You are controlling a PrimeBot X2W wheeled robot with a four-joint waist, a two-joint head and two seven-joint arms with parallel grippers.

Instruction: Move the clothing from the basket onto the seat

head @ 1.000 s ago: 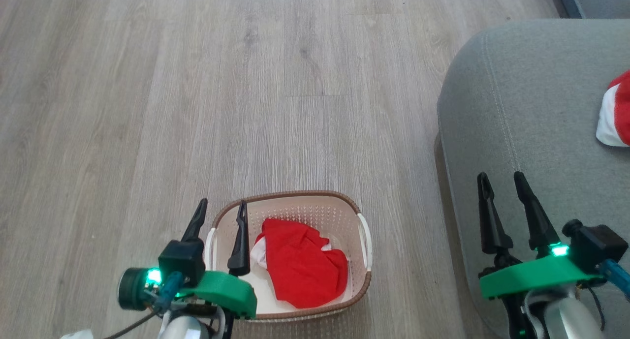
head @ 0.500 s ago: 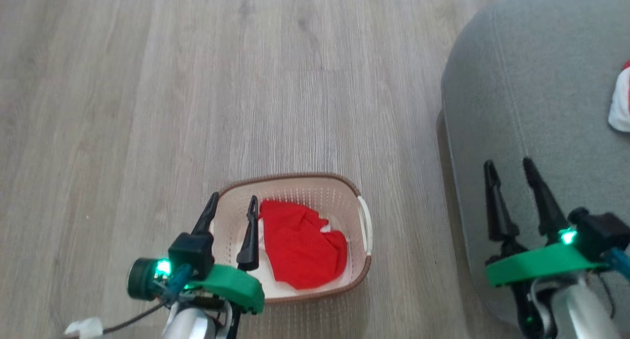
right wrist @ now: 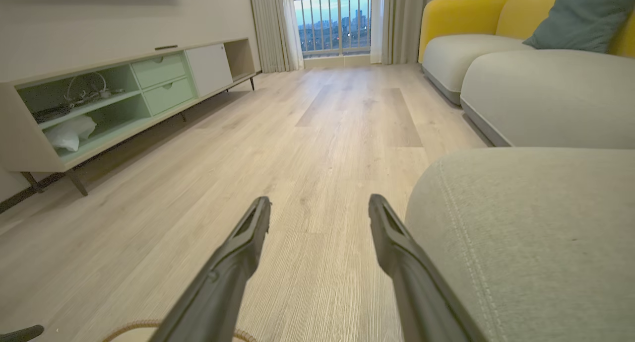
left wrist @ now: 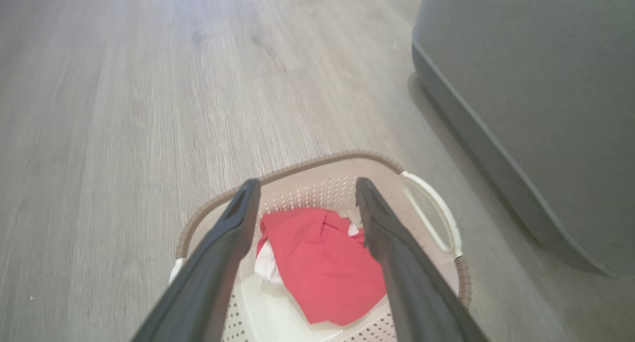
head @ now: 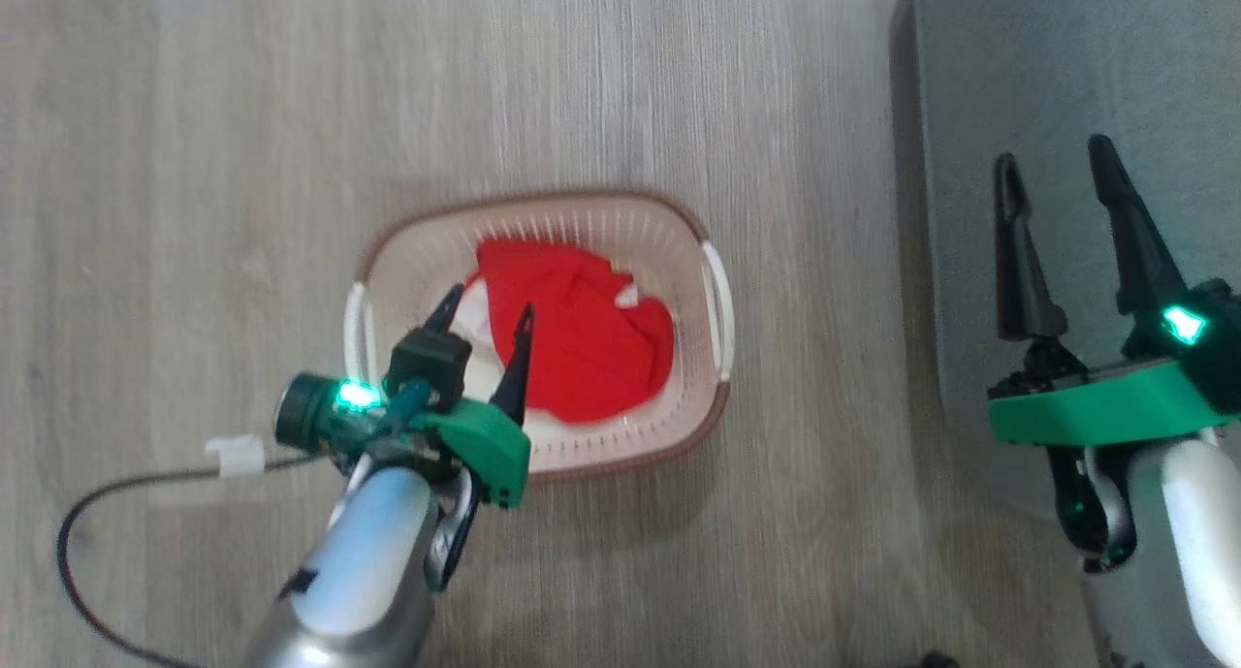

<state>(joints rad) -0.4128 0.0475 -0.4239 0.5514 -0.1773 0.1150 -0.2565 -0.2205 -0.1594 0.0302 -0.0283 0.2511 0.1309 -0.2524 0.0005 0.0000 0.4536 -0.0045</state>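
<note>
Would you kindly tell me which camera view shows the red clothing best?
The head view: it looks straight down on the clothing, nearly whole inside the basket. The left wrist view shows it obliquely, its right edge behind the left gripper. The right wrist view faces floor and seat.

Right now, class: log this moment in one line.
left gripper open over basket | clothing in basket | right gripper open, empty | seat beside basket

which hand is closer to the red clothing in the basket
Left. The left hand hangs open above the basket, fingertips over the red clothing's left edge. The right hand is by the seat, past the basket's right side.
</note>
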